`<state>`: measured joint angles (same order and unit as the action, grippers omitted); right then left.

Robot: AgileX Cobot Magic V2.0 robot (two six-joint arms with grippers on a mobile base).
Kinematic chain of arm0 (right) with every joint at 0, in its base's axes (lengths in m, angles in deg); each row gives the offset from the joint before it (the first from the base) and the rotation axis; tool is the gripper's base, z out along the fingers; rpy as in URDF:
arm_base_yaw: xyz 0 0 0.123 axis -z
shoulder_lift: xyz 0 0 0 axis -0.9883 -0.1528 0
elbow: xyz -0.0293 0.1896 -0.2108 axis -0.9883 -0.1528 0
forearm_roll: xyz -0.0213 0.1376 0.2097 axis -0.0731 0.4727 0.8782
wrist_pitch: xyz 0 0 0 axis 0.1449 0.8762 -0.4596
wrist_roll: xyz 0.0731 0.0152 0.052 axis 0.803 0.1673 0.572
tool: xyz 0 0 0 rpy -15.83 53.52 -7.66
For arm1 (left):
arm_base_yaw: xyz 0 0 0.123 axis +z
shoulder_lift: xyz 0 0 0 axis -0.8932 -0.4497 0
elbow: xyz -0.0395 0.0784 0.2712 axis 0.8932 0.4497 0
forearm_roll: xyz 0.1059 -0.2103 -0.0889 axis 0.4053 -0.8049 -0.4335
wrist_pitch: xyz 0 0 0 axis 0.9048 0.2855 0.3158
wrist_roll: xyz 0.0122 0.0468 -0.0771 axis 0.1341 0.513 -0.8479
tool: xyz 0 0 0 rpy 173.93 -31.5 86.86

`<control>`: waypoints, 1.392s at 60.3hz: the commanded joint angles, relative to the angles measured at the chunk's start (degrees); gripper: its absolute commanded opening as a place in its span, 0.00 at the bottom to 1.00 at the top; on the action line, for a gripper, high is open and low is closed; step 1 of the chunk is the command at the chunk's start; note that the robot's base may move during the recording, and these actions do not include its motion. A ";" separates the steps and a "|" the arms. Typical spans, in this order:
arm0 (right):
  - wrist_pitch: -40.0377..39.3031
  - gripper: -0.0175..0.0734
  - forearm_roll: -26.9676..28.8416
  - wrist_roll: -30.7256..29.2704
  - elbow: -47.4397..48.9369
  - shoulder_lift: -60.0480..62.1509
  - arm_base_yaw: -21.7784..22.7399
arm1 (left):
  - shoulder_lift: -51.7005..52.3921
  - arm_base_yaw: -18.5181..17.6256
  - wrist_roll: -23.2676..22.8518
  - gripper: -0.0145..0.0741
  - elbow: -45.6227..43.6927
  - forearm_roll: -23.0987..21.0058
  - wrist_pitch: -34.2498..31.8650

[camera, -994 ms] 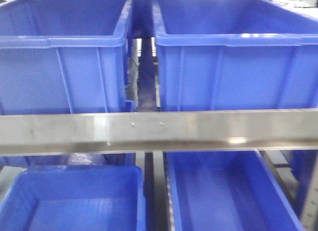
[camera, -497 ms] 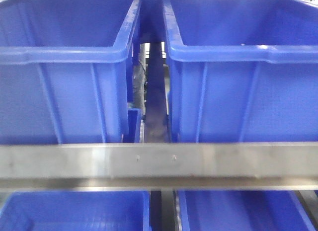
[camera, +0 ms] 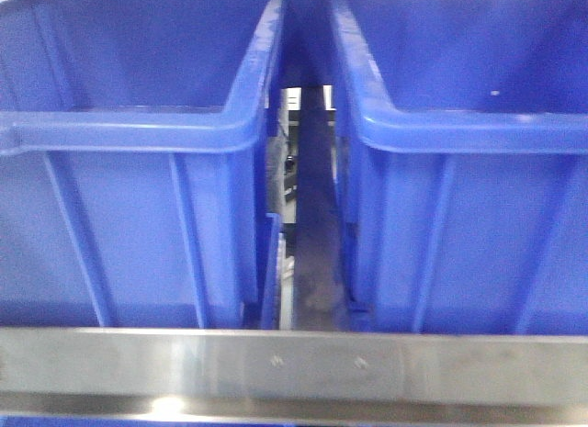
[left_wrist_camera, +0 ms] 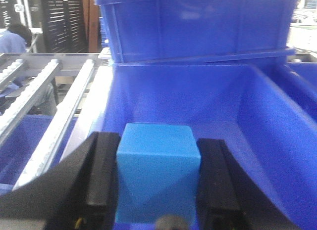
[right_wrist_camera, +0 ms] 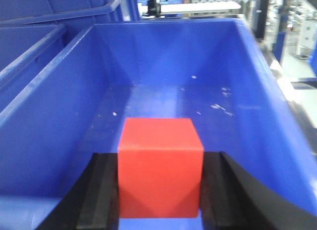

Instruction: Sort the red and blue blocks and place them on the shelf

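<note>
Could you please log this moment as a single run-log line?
left end effector: shut on blue block | right end effector: shut on red block | both held over blue crates | neither released

Warehouse or factory storage floor: large blue plastic crates (camera: 138, 197) ranked side by side on stainless-steel shelf (camera: 294, 363), more stacked alongside; metal roller tracks (left_wrist_camera: 59, 116) of flow rack; worker in blue (left_wrist_camera: 15, 39) in background

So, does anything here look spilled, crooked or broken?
Nothing serious. The crate in the right wrist view has white specks scattered on its floor. The red block and blue block sit squarely between their jaws.
</note>
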<state>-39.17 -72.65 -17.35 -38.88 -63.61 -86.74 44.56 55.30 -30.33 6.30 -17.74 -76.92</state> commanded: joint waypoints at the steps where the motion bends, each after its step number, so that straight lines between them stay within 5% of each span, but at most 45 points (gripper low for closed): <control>1: -5.35 0.27 -0.35 -0.39 1.55 -0.66 0.29 | -0.58 -0.07 -0.19 0.30 -1.68 0.00 -5.37; 84: -5.35 0.27 -0.35 -0.39 1.55 -0.66 0.29 | -0.58 0.26 -0.19 0.30 -1.68 0.00 -5.37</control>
<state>-39.17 -72.65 -17.35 -38.88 -63.61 -86.74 44.56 55.51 -30.33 6.30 -17.74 -76.92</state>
